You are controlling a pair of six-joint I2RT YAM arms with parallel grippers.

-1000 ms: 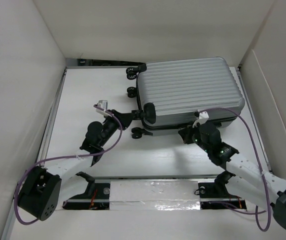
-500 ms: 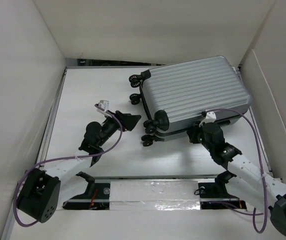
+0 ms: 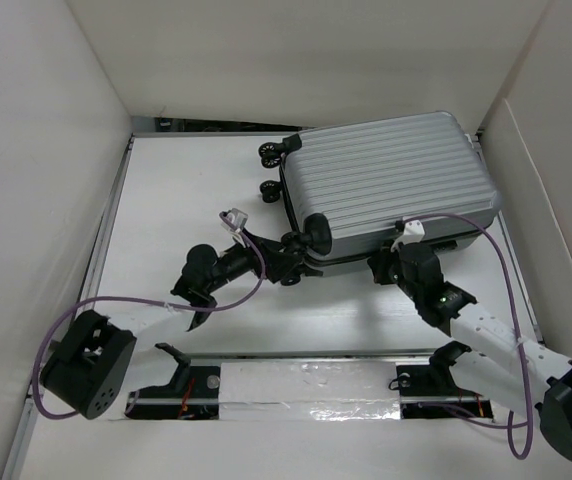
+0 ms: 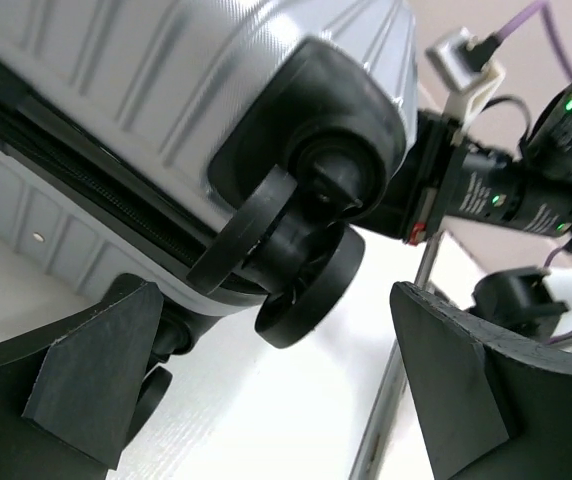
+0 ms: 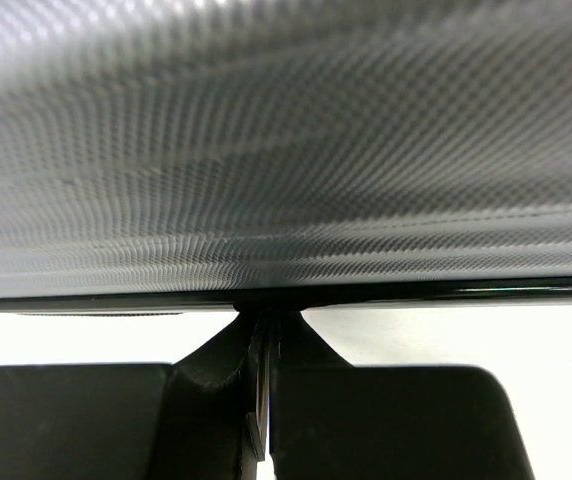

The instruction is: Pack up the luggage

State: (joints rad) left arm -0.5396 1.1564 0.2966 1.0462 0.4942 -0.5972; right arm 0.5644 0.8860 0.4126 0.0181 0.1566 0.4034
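Your left gripper (image 4: 266, 345) has its jaws spread right out with nothing in them. The two black fingers (image 4: 86, 370) stand well apart, and a black double spinner wheel (image 4: 301, 285) hangs in the gap between them. That wheel belongs to the large silver-grey ribbed hard-shell suitcase (image 4: 116, 90), and you can see the dark zip line running along under the ribs.

Your right gripper (image 5: 266, 400) is the opposite, with its jaws pressed tight together. There's a thin pale sliver right in the seam, but I can't tell if anything's actually pinched. Its wrist view is basically all textured grey shell straight above the fingertips, so it's tucked in close under the case.

From the top view, the suitcase (image 3: 386, 185) lies flat on the white table (image 3: 186, 200), out around 1 o'clock from the middle, wheels pointing to 9 o'clock. The left gripper (image 3: 284, 255) is at the case's 8 o'clock corner and the right gripper (image 3: 384, 262) is at its 6 o'clock edge
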